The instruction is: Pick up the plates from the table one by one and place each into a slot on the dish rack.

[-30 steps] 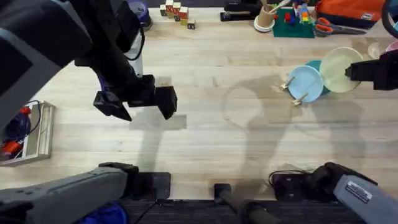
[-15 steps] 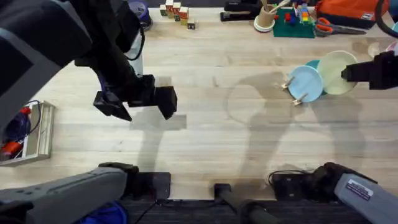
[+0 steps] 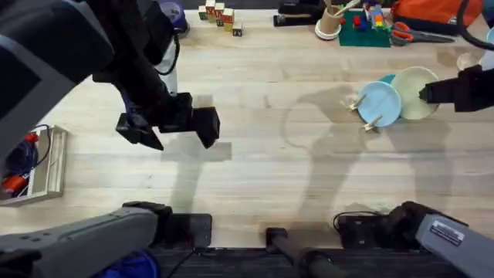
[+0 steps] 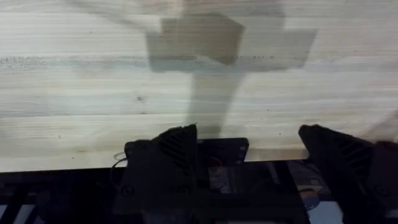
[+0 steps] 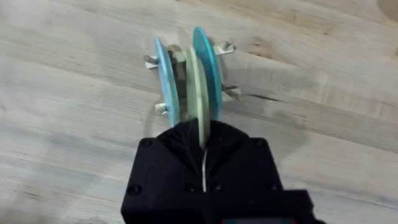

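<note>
**Cream plate pinched edge-on over the dish rack**

The dish rack point(image 5: 186, 74) is the landmark; it is a small pale wooden frame with thin pegs, sitting on the light plank table point(image 3: 309, 177) toward its right side; two plates stand on edge in it, close together and roughly parallel. The light blue plate point(image 3: 380, 103) is the one nearest the table's middle; the cream-yellow plate point(image 5: 198, 93) is being lowered toward the middle slot, and the teal plate point(image 5: 205, 56) stands behind it, on the far side from the blue one. All three are plain, round and matte.

The right gripper point(image 5: 202, 146) comes at the rack from the right, its black fingers pinching the rim of the cream-yellow plate; narrow gaps separate that plate from its neighbours. The left gripper point(image 4: 249, 162) hangs well away from the rack over bare wood, fingers spread with nothing between them; broad open tabletop lies between it and the rack.
</note>
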Available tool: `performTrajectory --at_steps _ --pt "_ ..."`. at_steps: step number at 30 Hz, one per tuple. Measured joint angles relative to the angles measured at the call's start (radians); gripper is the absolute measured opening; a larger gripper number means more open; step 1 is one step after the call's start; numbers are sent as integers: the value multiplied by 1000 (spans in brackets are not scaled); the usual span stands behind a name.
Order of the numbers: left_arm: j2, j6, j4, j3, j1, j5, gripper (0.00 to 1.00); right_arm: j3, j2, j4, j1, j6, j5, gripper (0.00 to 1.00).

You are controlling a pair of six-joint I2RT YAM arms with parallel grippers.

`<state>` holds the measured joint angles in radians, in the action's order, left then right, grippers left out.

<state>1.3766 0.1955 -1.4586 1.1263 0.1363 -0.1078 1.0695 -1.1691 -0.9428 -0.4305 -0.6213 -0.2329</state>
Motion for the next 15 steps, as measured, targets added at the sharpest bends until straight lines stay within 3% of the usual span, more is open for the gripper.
performTrajectory --at_steps 15 --pt "0 0 0 0 0 0 995 0 -45 16 0 -80 -4 30"
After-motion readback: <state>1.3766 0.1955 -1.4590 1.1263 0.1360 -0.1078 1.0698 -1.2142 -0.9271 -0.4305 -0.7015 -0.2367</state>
